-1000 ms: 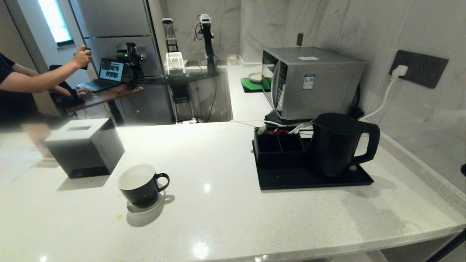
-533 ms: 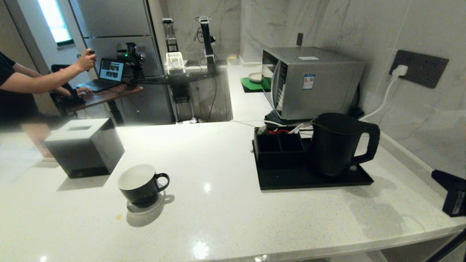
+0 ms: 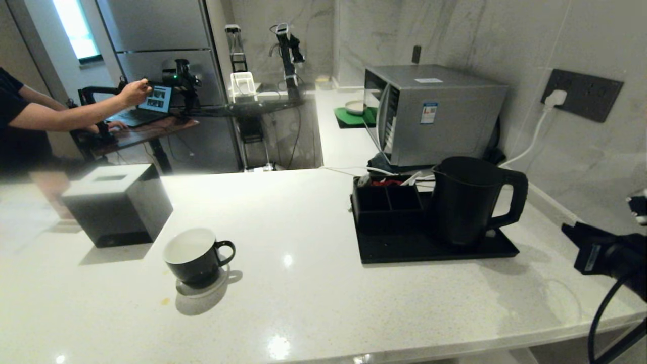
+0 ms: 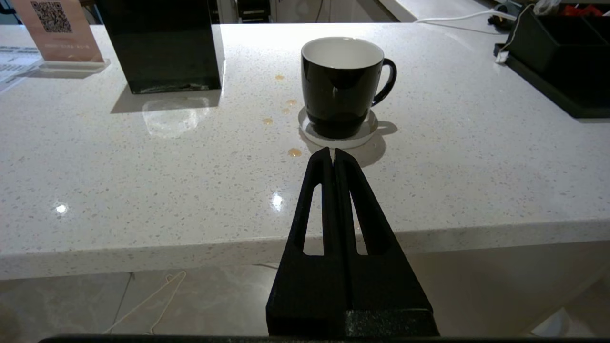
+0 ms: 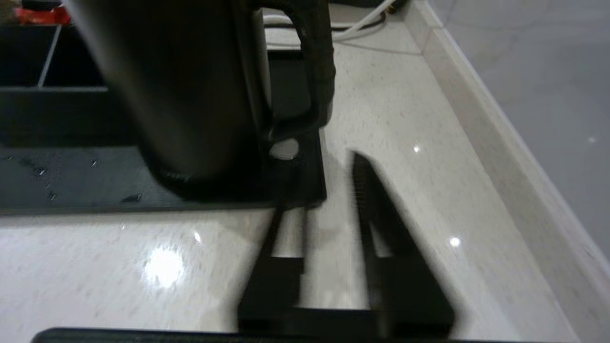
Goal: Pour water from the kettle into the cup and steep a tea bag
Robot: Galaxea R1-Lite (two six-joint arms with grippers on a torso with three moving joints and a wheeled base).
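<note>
Beside the kettle (image 3: 467, 199), on its handle side, our right claw (image 5: 329, 183) has just come further into the head view, where a second ago that edge of the table (image 3: 313, 308) showed only part of it. Its fingers stand a narrow way apart with nothing between them, the tips close to the foot of the kettle's loop handle (image 5: 312, 66) but not around it. We judge this as the start of the reach for the kettle, so the pour has not begun. The kettle stands upright on the black tray (image 3: 429, 247), well apart from the cup (image 3: 194, 255), which sits on its coaster (image 4: 338, 138) toward the tissue box (image 3: 119, 205). Our left claw (image 4: 332, 155) is pressed together, parked off the table edge facing the cup. We see no tea bag.
</note>
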